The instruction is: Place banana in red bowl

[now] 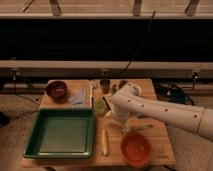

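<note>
The gripper (pixel 116 118) hangs low over the middle of the counter (pixel 160 142), at the end of the white arm (pixel 165 112) reaching in from the right. Whether it is spread or closed cannot be told. The banana (pixel 104 142) lies flat on the counter just in front of it, set lengthwise between the green tray (pixel 93 131) and the red bowl (pixel 135 148).

Judgement: approach step; grasp not yet made. The next move calls for a short advance toward the front edge, a descent over the banana's middle, closure across its narrow width, then a short carry right into the bowl, which appears empty.

Clearances: tray wall just beside the banana on one side, bowl rim near on the other. A spoon (pixel 144 127) lies behind the bowl. The counter's front edge is near the banana's tip.
</note>
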{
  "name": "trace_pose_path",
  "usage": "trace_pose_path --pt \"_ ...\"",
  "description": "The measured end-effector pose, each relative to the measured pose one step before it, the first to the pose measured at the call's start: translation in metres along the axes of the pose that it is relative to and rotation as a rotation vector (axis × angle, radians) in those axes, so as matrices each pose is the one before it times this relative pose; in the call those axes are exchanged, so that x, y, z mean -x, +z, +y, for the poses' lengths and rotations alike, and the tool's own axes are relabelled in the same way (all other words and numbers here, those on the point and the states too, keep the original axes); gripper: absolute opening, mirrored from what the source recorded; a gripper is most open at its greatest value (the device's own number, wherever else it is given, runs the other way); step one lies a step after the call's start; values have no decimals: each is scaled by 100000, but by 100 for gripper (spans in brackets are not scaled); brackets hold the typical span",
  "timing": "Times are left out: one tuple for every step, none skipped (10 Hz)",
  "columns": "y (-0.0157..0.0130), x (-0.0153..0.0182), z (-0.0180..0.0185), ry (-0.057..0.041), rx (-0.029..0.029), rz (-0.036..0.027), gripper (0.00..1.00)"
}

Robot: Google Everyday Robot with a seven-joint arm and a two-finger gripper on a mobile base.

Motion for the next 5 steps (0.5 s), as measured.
trace_pose_path --pt "-5 -1 10 32 -7 -15 80" --pt "70 -2 24 55 59 -132 80" --pt "96 -22 -8 -303 48 -236 80" --pt "856 531 -311 -2055 1662 -1265 80" --pt "1318 512 -789 -1741 871 -961 80"
